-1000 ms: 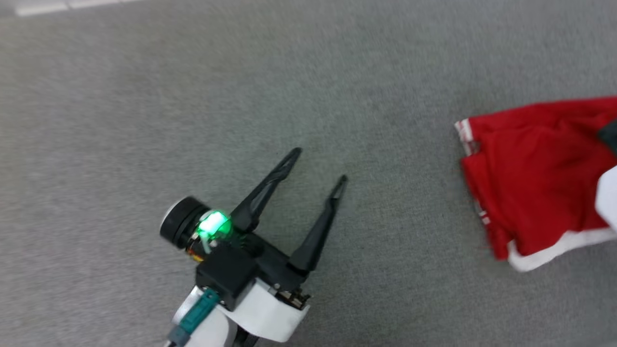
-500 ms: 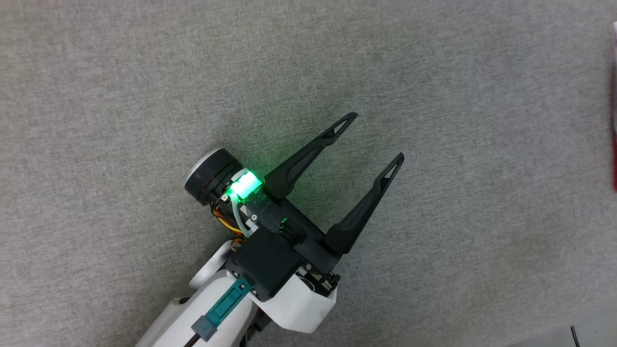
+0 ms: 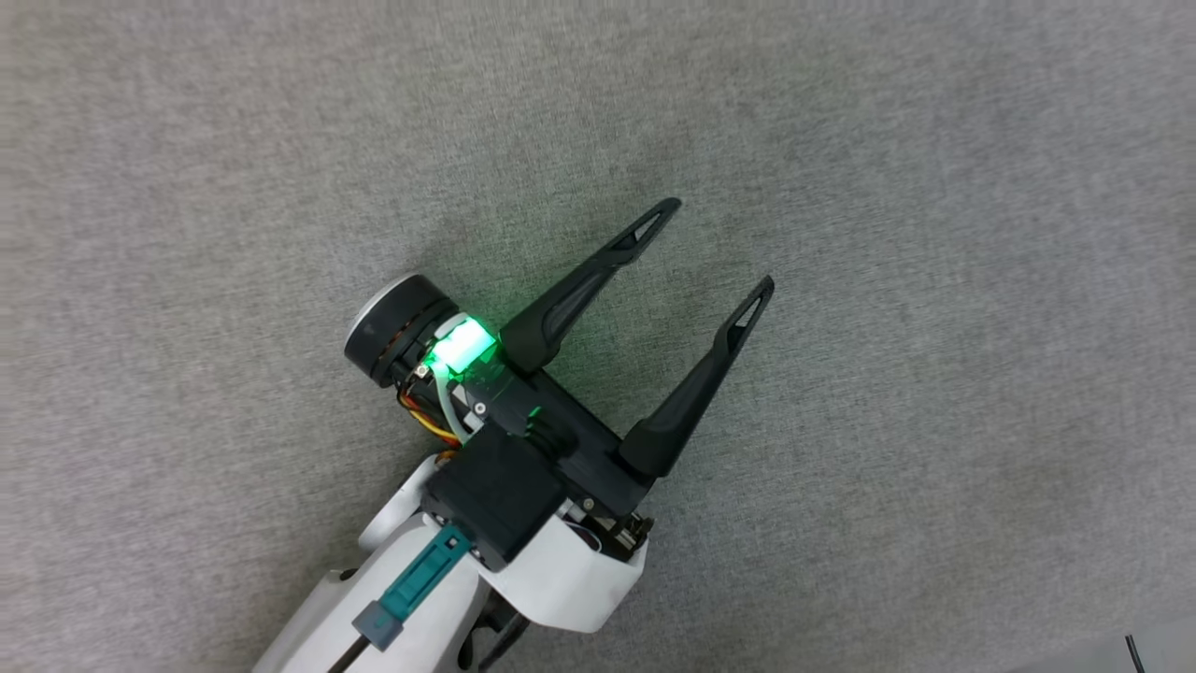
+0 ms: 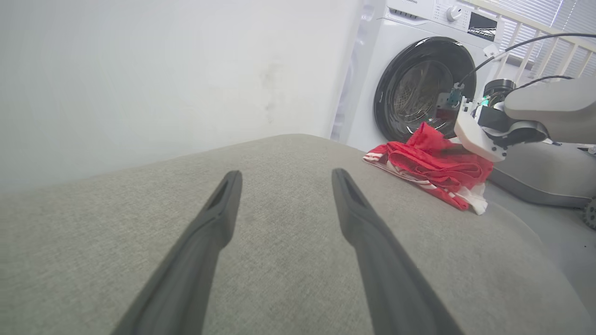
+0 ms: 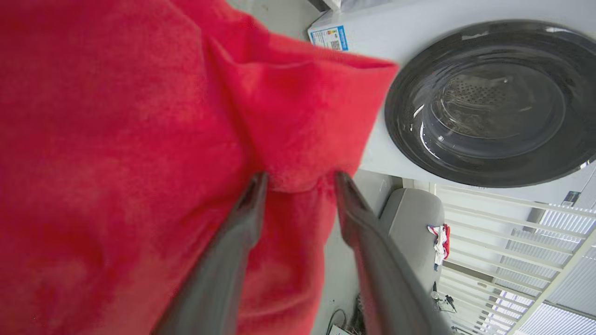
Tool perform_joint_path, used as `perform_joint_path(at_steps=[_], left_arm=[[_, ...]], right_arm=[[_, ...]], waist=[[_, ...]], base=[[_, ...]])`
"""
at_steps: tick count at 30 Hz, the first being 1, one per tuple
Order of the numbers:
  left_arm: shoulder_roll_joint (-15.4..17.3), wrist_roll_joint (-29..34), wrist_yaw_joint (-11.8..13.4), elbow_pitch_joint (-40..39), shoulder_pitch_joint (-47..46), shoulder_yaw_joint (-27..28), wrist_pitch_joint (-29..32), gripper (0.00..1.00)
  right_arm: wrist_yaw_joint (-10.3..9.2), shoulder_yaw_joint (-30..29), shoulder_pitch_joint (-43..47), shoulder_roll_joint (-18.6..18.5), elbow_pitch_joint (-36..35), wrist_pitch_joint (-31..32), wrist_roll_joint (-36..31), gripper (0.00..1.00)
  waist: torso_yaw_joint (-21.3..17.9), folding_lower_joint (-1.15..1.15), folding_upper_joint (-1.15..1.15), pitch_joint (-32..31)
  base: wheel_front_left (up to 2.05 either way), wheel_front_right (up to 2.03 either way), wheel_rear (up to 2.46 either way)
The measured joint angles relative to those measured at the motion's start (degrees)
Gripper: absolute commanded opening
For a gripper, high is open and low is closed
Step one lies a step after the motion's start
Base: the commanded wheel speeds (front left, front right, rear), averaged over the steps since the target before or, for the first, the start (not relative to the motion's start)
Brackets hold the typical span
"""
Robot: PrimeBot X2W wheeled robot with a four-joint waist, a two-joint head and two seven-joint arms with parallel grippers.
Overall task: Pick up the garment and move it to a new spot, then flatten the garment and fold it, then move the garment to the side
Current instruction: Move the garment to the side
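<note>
The garment (image 4: 433, 167), red with white and striped trim, lies crumpled at the far right end of the grey padded surface (image 4: 279, 260). My right arm (image 4: 479, 137) reaches down onto it. In the right wrist view the red garment (image 5: 116, 139) is very close. My right gripper (image 5: 301, 175) has its fingers spread, with a fold of the cloth lying between the tips. My left gripper (image 3: 720, 242) hovers open over bare grey fabric, well left of the garment, and nothing is between its fingers (image 4: 219, 218).
A white washing machine (image 4: 419, 93) with a dark round door (image 5: 489, 102) stands just behind the garment. A pale wall runs behind the surface. The surface rounds off to the floor (image 4: 572, 242) at right. White railings (image 5: 512, 232) and a grey seat (image 5: 414, 218) lie beyond.
The head camera has swung, so the garment has slid out past the right edge of its view. My left gripper stays open over the grey surface.
</note>
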Motion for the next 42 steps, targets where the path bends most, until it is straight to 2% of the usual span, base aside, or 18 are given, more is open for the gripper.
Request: perform_joint_path(at_steps=[5, 9, 12, 15, 18, 22, 31, 35, 42], left_arm=[[-2.0, -0.8, 0.0, 1.2, 2.9, 4.1, 0.0, 1.0], [-3.4, -1.0, 0.0, 1.9, 6.2, 9.3, 0.0, 1.0], [-4.4, -1.1, 0.4, 2.7, 9.4, 14.4, 0.0, 1.0], [-5.2, -1.4, 2.1, 4.4, 12.6, 20.6, 0.0, 1.0], [-5.8, -1.6, 2.6, 5.9, 14.6, 25.1, 0.0, 1.0], [-6.6, -0.9, 3.4, 6.1, 18.2, 28.4, 0.0, 1.0], [-8.0, -0.8, 3.0, 7.2, 24.5, 32.8, 0.0, 1.0], [-9.2, -3.6, 2.8, 8.5, 26.3, 33.9, 0.0, 1.0], [-9.7, -3.1, 2.6, 10.0, 27.6, 34.3, 0.0, 1.0]], right_arm=[[0.0, -0.1, -1.7, 1.6, -1.2, -3.2, -1.3, 1.0], [-0.01, -1.6, -2.7, 5.4, -4.5, -7.1, -0.1, 1.0], [0.0, -2.0, -1.9, 9.5, -8.3, -10.0, 0.5, 1.0], [-0.01, -2.0, 0.2, 13.3, -12.5, -13.5, 2.1, 1.0], [-0.01, -2.0, 3.1, 18.6, -15.9, -16.2, 5.2, 1.0], [-0.02, -2.5, 8.4, 25.0, -19.2, -19.3, 8.1, 1.0], [-0.02, -1.3, 20.5, 38.2, -26.7, -27.8, 11.5, 1.0], [-0.03, -0.6, 25.0, 40.5, -26.5, -30.7, 11.8, 1.0], [-0.03, 1.8, 30.1, 41.5, -24.0, -33.7, 12.0, 1.0]], waist=[[0.6, 0.0, 0.0, -4.7], [1.5, -0.01, 0.0, -9.2], [2.4, -0.01, 0.0, -12.9], [3.4, -0.01, 0.0, -16.8], [4.5, -0.01, 0.0, -20.5], [6.1, -0.02, 0.0, -24.9], [9.2, -0.02, 0.0, -31.7], [9.8, -0.02, 0.0, -33.7], [10.3, -0.02, 0.0, -35.3]], base=[[0.0, 0.0, 0.0], [0.0, 0.0, 0.0], [0.0, 0.0, 0.0], [0.0, 0.0, 0.0], [0.0, 0.0, 0.0], [0.0, 0.0, 0.0], [0.0, 0.0, 0.0], [0.0, 0.0, 0.0], [0.0, 0.0, 0.0]])
